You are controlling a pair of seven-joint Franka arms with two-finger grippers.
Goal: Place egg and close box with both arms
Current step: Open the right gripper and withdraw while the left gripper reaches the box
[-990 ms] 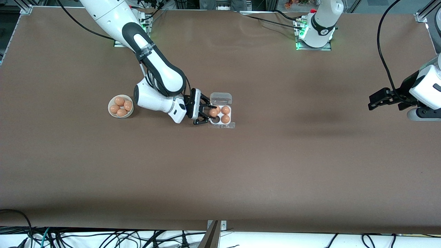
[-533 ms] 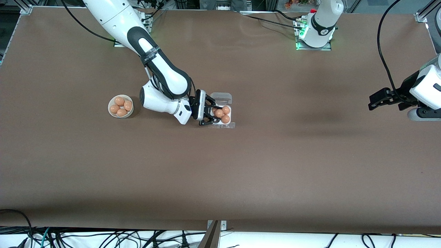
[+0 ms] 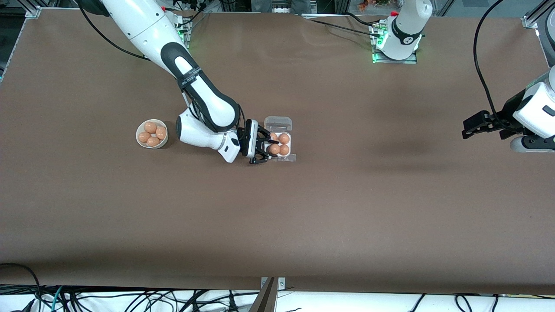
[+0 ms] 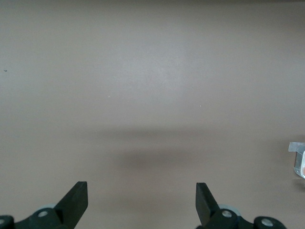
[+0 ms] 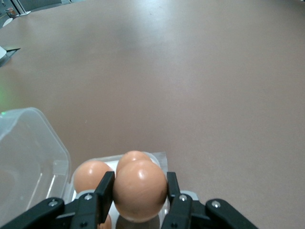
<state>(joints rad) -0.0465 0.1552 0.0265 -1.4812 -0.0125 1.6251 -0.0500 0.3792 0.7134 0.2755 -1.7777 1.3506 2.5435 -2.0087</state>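
Observation:
My right gripper (image 3: 265, 149) is shut on the tan-orange egg (image 3: 274, 148) and holds it over the box's cell nearest the front camera at the right arm's end. In the right wrist view the egg (image 5: 140, 190) sits between the two black fingers (image 5: 102, 190). The clear box (image 3: 291, 144) lies open on the table, its lid (image 3: 278, 123) folded back toward the robots' bases, also seen in the right wrist view (image 5: 28, 143). Other eggs (image 3: 284, 138) sit in its cells. My left gripper (image 3: 470, 125) is open and empty, waiting above the table at the left arm's end.
A round white bowl (image 3: 139, 130) with several eggs stands on the table toward the right arm's end, beside the right arm's wrist. A corner of the box (image 4: 298, 157) shows at the edge of the left wrist view.
My right gripper has moved the egg, already over the box, slightly down and across to over its cell nearest the front camera. The left arm has hardly moved.

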